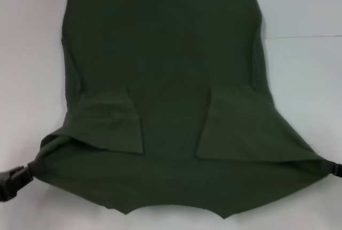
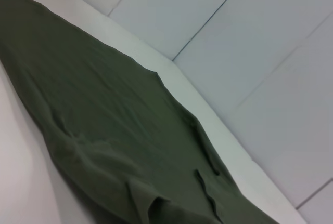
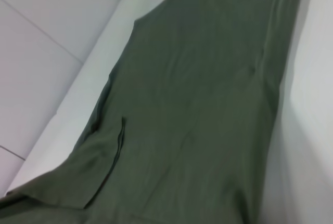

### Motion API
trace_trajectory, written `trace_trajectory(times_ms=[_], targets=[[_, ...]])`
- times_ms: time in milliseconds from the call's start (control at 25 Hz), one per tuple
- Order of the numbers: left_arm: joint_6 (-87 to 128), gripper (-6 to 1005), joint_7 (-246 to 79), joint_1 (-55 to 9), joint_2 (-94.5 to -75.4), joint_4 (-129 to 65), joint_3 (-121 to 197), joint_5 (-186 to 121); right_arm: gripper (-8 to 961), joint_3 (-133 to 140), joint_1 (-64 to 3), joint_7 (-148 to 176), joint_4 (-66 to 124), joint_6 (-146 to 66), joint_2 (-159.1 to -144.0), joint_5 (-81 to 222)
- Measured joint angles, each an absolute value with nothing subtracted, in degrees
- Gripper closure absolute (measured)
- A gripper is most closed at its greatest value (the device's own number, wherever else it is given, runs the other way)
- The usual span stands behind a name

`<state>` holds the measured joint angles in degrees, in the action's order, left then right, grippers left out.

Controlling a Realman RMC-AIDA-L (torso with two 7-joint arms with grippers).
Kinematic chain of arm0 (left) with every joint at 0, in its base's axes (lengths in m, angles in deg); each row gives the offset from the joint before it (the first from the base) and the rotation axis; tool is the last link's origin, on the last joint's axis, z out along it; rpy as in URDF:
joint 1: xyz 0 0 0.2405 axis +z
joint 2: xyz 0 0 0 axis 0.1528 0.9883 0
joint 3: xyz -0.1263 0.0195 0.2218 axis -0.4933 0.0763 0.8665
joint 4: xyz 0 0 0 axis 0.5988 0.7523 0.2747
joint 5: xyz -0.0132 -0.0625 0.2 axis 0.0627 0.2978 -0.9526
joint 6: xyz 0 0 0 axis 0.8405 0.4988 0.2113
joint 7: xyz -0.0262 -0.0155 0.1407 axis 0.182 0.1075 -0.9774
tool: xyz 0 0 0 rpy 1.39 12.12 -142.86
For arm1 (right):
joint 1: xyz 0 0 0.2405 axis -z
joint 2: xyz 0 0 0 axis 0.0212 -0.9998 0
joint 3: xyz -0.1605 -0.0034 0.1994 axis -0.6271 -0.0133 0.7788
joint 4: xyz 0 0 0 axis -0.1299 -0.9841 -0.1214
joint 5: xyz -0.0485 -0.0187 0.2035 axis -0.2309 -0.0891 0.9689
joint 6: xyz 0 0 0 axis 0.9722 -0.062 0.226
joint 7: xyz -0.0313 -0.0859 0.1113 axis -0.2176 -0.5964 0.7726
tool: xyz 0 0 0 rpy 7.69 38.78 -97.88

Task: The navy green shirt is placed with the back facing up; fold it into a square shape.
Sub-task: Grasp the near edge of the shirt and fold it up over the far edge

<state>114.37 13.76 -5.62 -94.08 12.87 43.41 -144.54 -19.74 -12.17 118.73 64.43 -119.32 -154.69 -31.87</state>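
The navy green shirt [image 1: 165,64] lies plain side up on the white table [image 1: 29,54], its far hem flat. Both short sleeves [image 1: 109,120] [image 1: 235,126] are folded in over the body. The near edge is raised and stretched wide between the two grippers. At the near left corner my left gripper [image 1: 25,175] is shut on the cloth. My right gripper [image 1: 330,169] holds the near right corner at the picture's edge. The left wrist view shows the shirt [image 2: 104,120] sloping away, and so does the right wrist view of the shirt [image 3: 208,104]; neither shows any fingers.
White table surface surrounds the shirt on the left, right and far sides. A thin seam line [image 1: 304,37] runs across the table at the far right. Beyond the table edge [image 2: 208,109] stands a pale panelled wall [image 2: 250,42].
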Motion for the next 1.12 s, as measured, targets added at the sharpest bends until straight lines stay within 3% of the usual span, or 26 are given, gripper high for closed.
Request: trace_trajectory(times_ms=[600, 1120], targets=[[121.9, 959, 13.1, -2.2, -94.48, 12.5, 42.8, -149.2, 923, -11.0, -4.5, 115.1, 66.8, -127.6, -154.56, -33.1], [123.4, 958, 13.2, -1.7, -94.70, 12.1, 42.7, -150.9, 909, -1.7, -3.5, 113.5, 66.8, -131.2, -154.52, -38.8]])
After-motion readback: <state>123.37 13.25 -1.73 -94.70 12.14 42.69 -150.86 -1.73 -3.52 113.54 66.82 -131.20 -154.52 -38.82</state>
